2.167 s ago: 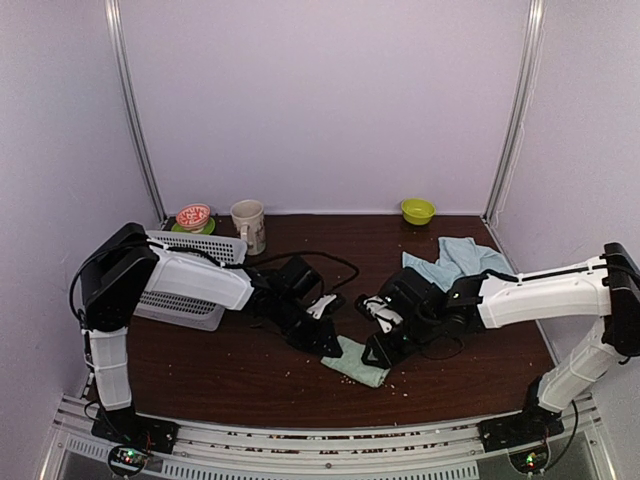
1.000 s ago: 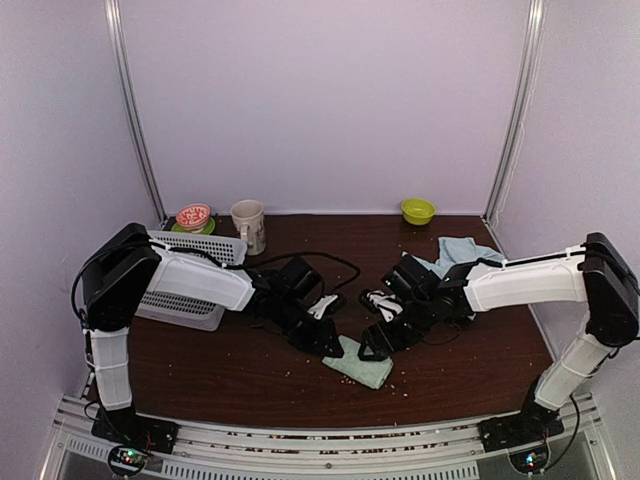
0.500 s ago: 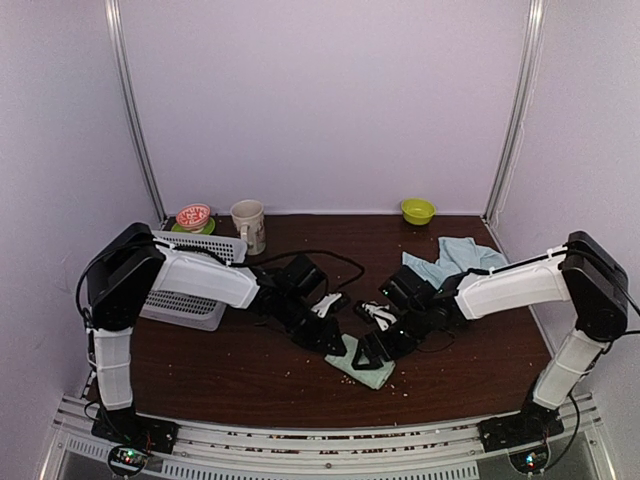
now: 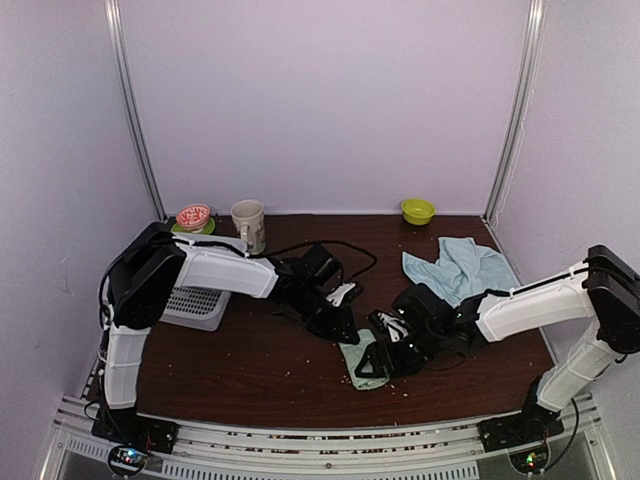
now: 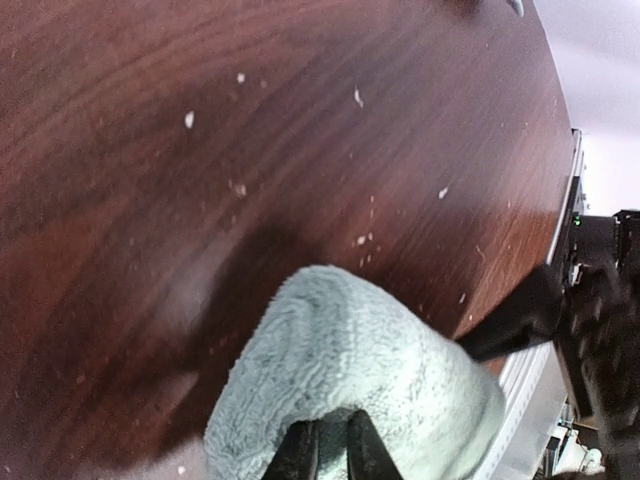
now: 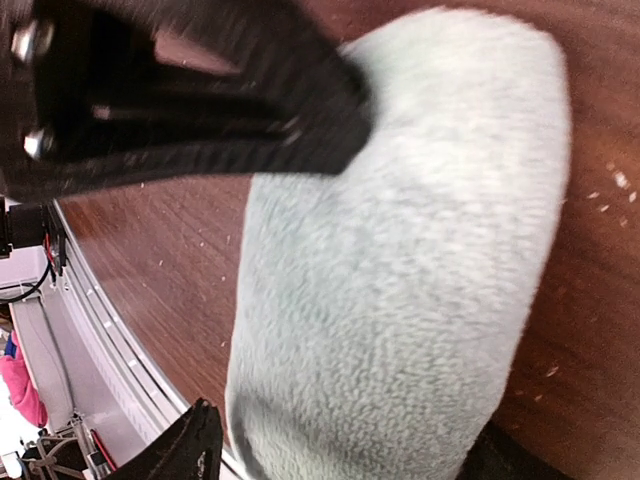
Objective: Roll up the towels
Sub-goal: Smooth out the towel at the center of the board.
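- Since the earlier top view, the mint towel (image 6: pixel 400 250) has turned from a slant to nearly straight up and down in the picture. Both wrists have closed in on it, and the left arm now reaches further right.
- At far left the white mesh basket (image 4: pixel 190 300) sits beside the left arm, out of the work area. Behind it at the back edge are a pink bowl (image 4: pixel 193 215) and a mug (image 4: pixel 247 222), both well away from the rolling.
- The left gripper (image 4: pixel 345 327) is low at the far end of the mint towel. In its wrist view the fingertips (image 5: pixel 305 452) are almost together with pile bulging just past them, so it looks pinched on the cloth's edge. That is probably to pin this end so the roll cannot slip or unwind.
- The mint towel lies on the table (image 5: pixel 200 150) near the front centre, between the two grippers, and reads as a plump rounded roll in both wrist views. I cannot see a panda patch.
- The right gripper (image 4: pixel 374 361) is over the same towel from the right. Its jaws are spread wide, one finger (image 6: pixel 250 100) on each side of the roll. It straddles the roll rather than clamping it, a fit stance for pushing it over.
- The light blue towel (image 4: pixel 455 268) lies crumpled and unrolled at back right, apart from both grippers and probably next.
- A green bowl (image 4: pixel 417 210) sits near the back wall, above that towel in the top view.
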Controlling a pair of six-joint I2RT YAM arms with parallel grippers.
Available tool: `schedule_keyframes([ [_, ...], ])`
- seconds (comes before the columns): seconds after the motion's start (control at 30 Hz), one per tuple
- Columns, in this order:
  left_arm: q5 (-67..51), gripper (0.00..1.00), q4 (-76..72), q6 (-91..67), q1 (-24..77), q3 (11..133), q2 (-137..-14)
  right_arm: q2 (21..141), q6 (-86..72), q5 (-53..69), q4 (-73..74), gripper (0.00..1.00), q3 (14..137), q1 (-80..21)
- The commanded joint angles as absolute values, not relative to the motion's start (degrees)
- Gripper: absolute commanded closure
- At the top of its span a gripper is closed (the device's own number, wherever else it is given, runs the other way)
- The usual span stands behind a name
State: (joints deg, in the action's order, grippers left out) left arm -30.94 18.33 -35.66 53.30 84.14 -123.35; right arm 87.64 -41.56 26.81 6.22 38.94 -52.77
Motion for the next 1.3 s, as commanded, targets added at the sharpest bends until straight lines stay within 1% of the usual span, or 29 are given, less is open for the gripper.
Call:
schedule_keyframes([
  [0.0,-26.59,0.88,22.24,-34.76,52.73,86.11,-127.7,86.68,-46.76,24.6,5.28,0.24,39.32,-54.4],
  [0.3,-26.25,0.87,22.42,-34.6,52.21,86.09,-127.21,82.34,-46.76,18.53,9.19,0.23,39.41,-54.23],
  [0.43,-25.74,0.79,22.88,-34.74,52.21,85.46,-125.26,80.59,-46.71,16.95,9.29,0.23,39.6,-54.1],
  [0.87,-23.08,0.64,24.43,-36.81,52.36,85.09,-121.16,78.78,-47.1,11.51,9.77,0.27,37.97,-53.03],
  [0.97,-22.56,0.62,24.52,-37.16,52.68,85.12,-120.48,79.11,-47.31,10.74,8.72,0.3,37.11,-52.62],
  [1.03,-22.25,0.61,24.73,-37.32,52.9,85.31,-120.32,79.89,-47.62,10.72,7.51,0.35,36.92,-52.4],
  [1.2,-22.18,0.6,24.79,-37.94,53.49,86.0,-120.9,82.42,-47.55,11.1,6.29,0.47,36.72,-52.3],
  [1.27,-22.23,0.6,24.78,-37.99,53.76,86.5,-121.17,83.14,-47.5,10.96,6.28,0.49,36.18,-52.19],
])
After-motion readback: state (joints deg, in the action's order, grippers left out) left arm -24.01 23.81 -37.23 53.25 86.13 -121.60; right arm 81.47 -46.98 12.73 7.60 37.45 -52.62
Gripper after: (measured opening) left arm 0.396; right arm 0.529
